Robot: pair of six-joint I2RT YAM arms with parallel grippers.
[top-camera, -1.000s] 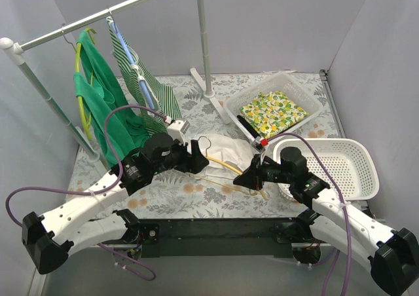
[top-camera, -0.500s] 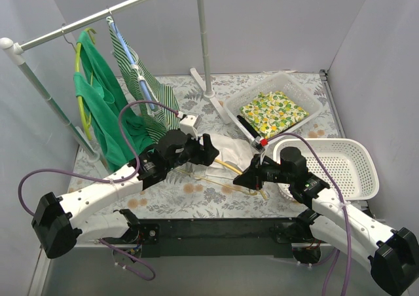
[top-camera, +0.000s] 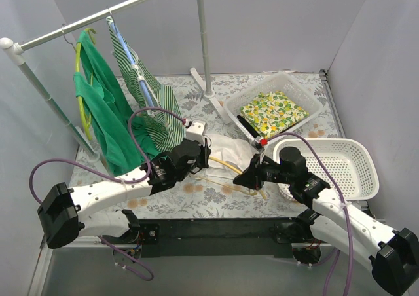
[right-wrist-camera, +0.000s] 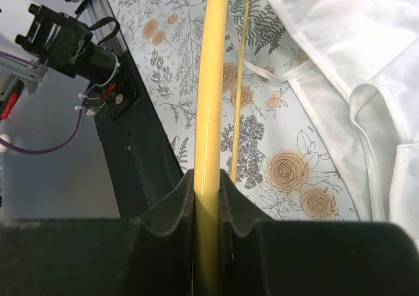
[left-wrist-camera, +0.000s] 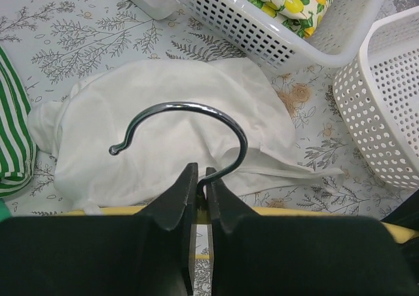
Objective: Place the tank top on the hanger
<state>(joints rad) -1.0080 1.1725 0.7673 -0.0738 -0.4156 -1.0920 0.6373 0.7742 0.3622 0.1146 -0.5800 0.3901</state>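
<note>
The white tank top (top-camera: pixel 227 145) lies crumpled on the flowered table, beyond the yellow hanger (top-camera: pixel 224 164). In the left wrist view my left gripper (left-wrist-camera: pixel 201 175) is shut on the stem of the grey metal hook (left-wrist-camera: pixel 184 104), just above the hanger's yellow arc (left-wrist-camera: pixel 298 211). The hook curls over the tank top (left-wrist-camera: pixel 163 148). My right gripper (right-wrist-camera: pixel 207 183) is shut on the thick yellow arc (right-wrist-camera: pixel 213 80), with the thin lower bar (right-wrist-camera: pixel 239 80) beside it. The tank top's hem and strap (right-wrist-camera: pixel 340 47) lie to the right of the bar. In the top view the grippers (top-camera: pixel 203 157) (top-camera: pixel 246 176) sit at opposite sides of the hanger.
A white basket (top-camera: pixel 308 96) with lemon-print cloth stands at the back right, and a second white basket (top-camera: pixel 357 171) sits beside my right arm. A clothes rack (top-camera: pixel 203 40) at the left carries a green garment (top-camera: pixel 98 106) and a striped one (top-camera: pixel 147 90).
My left arm has reached forward and right to the hanger's hook, and its jaws have closed from open onto the hook's stem. The right arm holds still.
</note>
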